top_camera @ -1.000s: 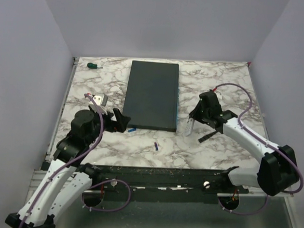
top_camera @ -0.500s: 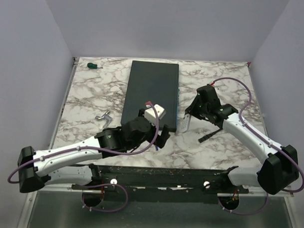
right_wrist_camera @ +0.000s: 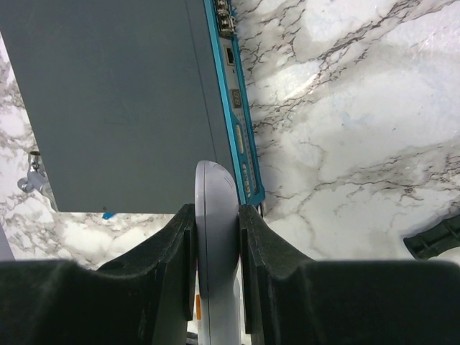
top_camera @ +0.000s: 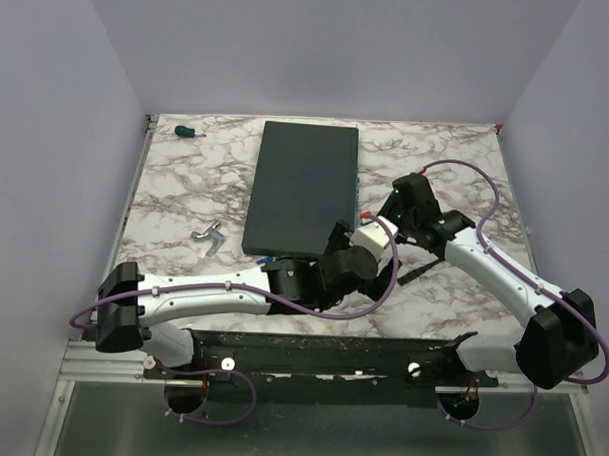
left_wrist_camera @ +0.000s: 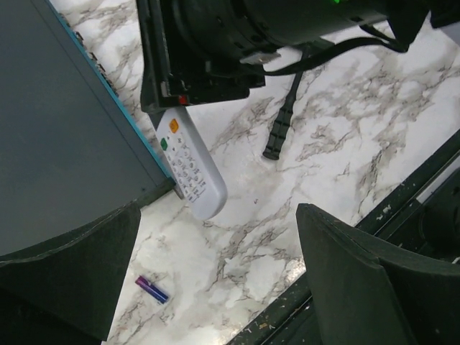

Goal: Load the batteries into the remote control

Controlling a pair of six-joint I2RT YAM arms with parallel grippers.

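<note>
Now that the left hand has swung across from the far left of the counter, it hangs spread wide just beside the right hand, which pinches the remote control by its top end, button face outward. Purple-blue battery lies loose by the dark slab; loading not yet begun, a handover looks likely.

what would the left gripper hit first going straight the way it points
Either the remote control held by the right gripper or the bare marble table just past its tip; depth is unclear, so which comes first can't be told.
</note>
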